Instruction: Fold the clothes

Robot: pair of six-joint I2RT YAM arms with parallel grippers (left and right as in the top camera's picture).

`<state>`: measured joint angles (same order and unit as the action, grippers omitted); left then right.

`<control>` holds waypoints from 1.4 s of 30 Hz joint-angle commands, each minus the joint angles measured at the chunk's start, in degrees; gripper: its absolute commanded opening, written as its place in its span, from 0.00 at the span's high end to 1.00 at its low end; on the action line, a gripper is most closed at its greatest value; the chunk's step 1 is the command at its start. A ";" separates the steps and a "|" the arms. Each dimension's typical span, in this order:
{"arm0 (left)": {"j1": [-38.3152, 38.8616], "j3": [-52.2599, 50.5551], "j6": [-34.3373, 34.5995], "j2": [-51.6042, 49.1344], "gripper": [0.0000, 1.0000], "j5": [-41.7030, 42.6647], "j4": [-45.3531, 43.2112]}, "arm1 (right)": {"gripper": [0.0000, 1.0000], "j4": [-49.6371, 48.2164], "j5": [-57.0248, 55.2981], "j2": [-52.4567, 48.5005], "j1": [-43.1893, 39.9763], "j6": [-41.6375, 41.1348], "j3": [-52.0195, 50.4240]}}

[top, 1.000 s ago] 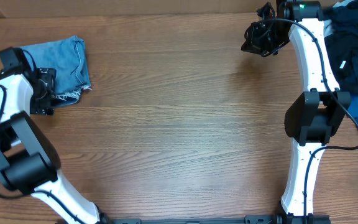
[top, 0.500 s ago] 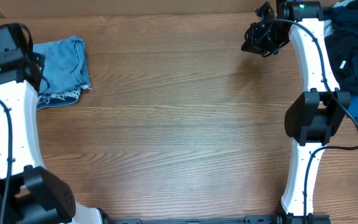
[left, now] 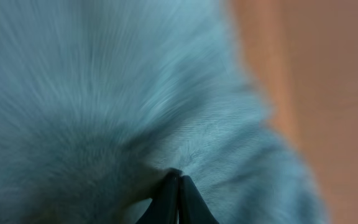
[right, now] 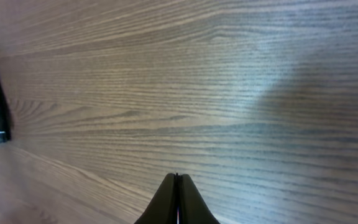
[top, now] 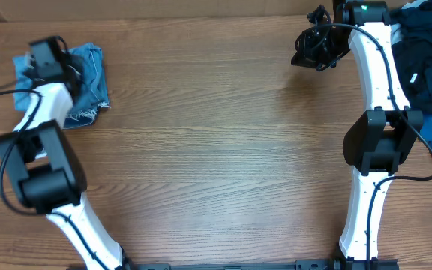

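Big wood table (top: 216,150), both arms reaching for its far edge. The left arm (top: 42,109) doubles back to the far-left corner and the right arm (top: 377,82) runs straight up the right side. Dark clothes pile (top: 426,60) sits far right, folded jeans (top: 88,79) far left.

The left gripper (left: 178,182) is clenched, tips pressed into blurry denim. Only its wrist cam shows that, and it might be pinching a fold. The right gripper (right: 178,180) is clamped on nothing over bare wood.

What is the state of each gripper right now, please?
Left gripper: shut, tips against the denim; whether it pinches cloth cannot be told.
Right gripper: shut, holding nothing, above the table.
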<state>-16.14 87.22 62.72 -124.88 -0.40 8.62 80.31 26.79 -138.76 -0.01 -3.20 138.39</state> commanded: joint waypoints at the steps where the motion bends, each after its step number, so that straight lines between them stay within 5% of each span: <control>1: 1.95 -0.92 3.78 -5.66 0.96 4.76 -1.92 | 0.96 0.44 0.26 2.58 -0.04 0.46 1.64; 11: 1.92 -0.85 -0.63 -1.75 0.96 7.52 -6.93 | 0.96 0.90 0.26 2.58 -0.04 0.46 1.64; 17: 2.08 -0.85 -6.27 10.84 0.96 -5.73 4.42 | 0.96 0.83 0.24 2.58 -0.04 0.48 1.64; 25: 1.38 -0.87 -5.75 19.78 0.96 -22.69 22.27 | 0.96 0.83 0.24 2.58 -0.04 0.50 1.64; 42: -8.44 -0.94 -6.86 6.29 0.96 -7.19 10.32 | 0.96 2.01 0.28 2.58 -0.04 0.44 1.64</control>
<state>-25.17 86.32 57.82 -114.65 -11.94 21.34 82.11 26.79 -138.76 -0.01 -3.16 138.39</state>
